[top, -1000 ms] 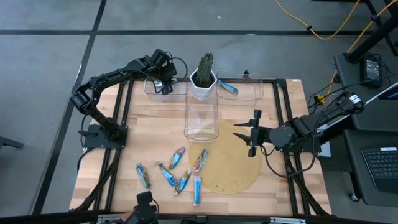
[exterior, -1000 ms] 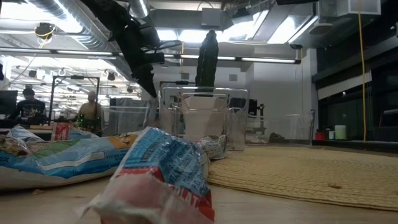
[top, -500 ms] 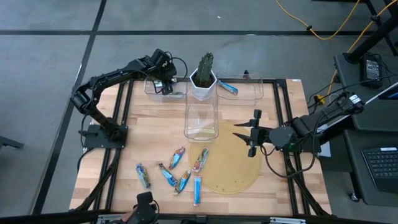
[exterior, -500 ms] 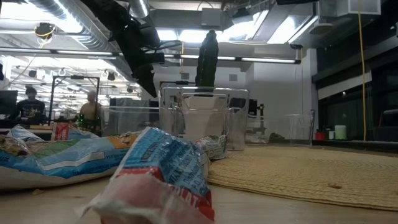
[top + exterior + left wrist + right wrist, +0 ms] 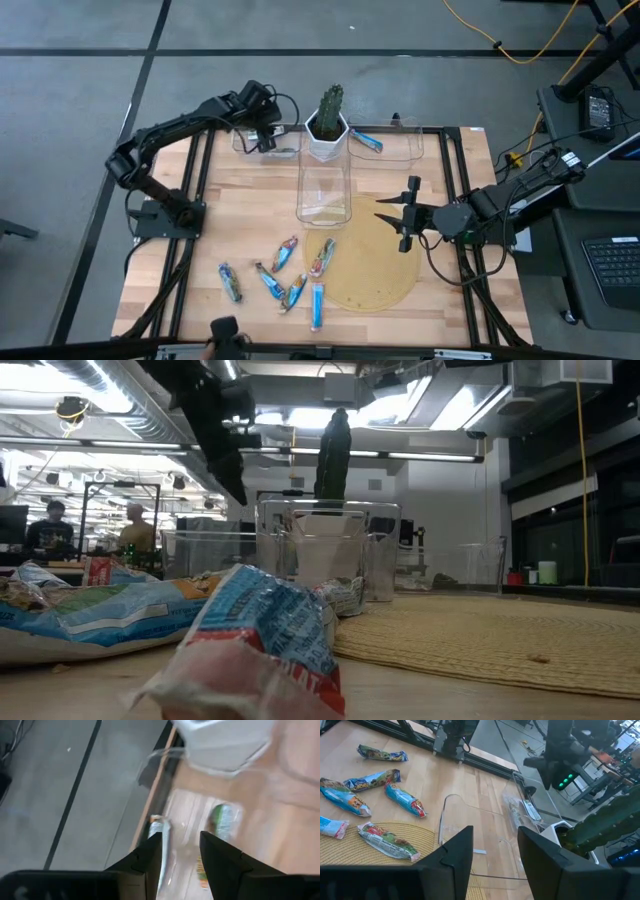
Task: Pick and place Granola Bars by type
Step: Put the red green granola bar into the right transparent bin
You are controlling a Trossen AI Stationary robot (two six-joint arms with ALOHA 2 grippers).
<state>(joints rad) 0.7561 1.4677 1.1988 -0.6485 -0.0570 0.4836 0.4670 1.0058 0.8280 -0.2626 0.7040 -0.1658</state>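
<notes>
Right now my left pincer (image 5: 262,140) hangs over the clear bin (image 5: 266,146) at the bench's (image 5: 240,225) eleven o'clock corner, just beside the white cactus pot (image 5: 327,136). Its fingers (image 5: 150,857) stand narrowly parted and carry nothing; between them, in my wrist view, I see two bars lying on the bin floor, a silvery one (image 5: 159,832) and a green-wrapped one (image 5: 222,821).

My right pincer (image 5: 403,215) waits at three o'clock over the woven mat (image 5: 370,265), fingers partly open and empty.

Most of the Granola Bars (image 5: 280,275) lie loose near six o'clock: a small cluster on the wood, with one (image 5: 321,257) on the mat's edge. One blue bar (image 5: 365,141) sits in the other clear bin (image 5: 395,145) at one o'clock. A taller clear container (image 5: 323,192) stands in the middle of the bench.

What worries me from here: my left arm is folded close to the bin's thin wall and the pot. I judge that lifting out carelessly could hook the rim and drag the bin, or bump the cactus. Reaching back across to six o'clock also passes the tall container, which looks light enough to tip. And the shiny wrappers in the cluster touch one another, so a sloppy pinch may catch two types at once.
</notes>
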